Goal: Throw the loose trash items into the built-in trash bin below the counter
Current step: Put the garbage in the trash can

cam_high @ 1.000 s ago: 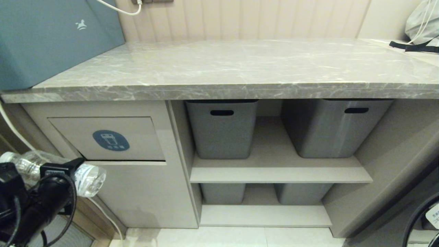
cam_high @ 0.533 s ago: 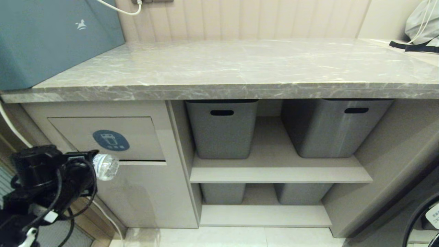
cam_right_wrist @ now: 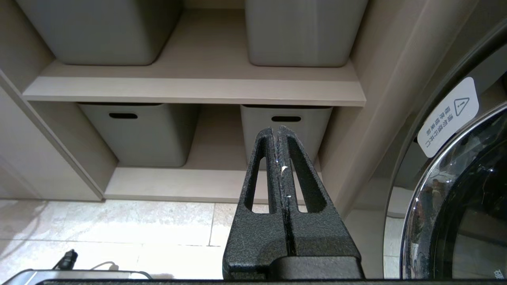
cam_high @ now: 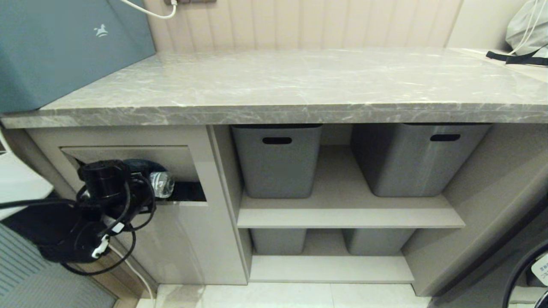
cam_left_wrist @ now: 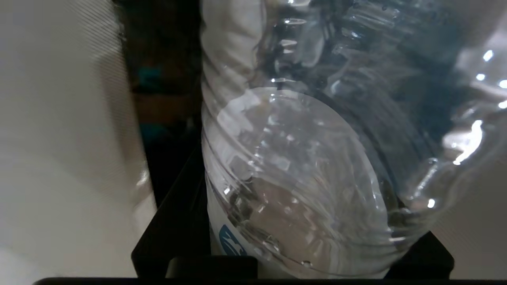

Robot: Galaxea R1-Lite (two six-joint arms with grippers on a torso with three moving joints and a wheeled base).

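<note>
Item: left gripper (cam_high: pixel 150 186), clamped on bottle (cam_high: pixel 162 184), now pushes trash-bin flap (cam_high: pixel 180 158) inward beneath the surface (cam_high: pixel 299 85); release likely next. Right gripper (cam_right_wrist: pixel 279 136) shut, idle.

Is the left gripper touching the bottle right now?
Touching. The left wrist view shows the clear bottle seated between the left gripper's black fingers; the head view shows it at the bin flap.
</note>
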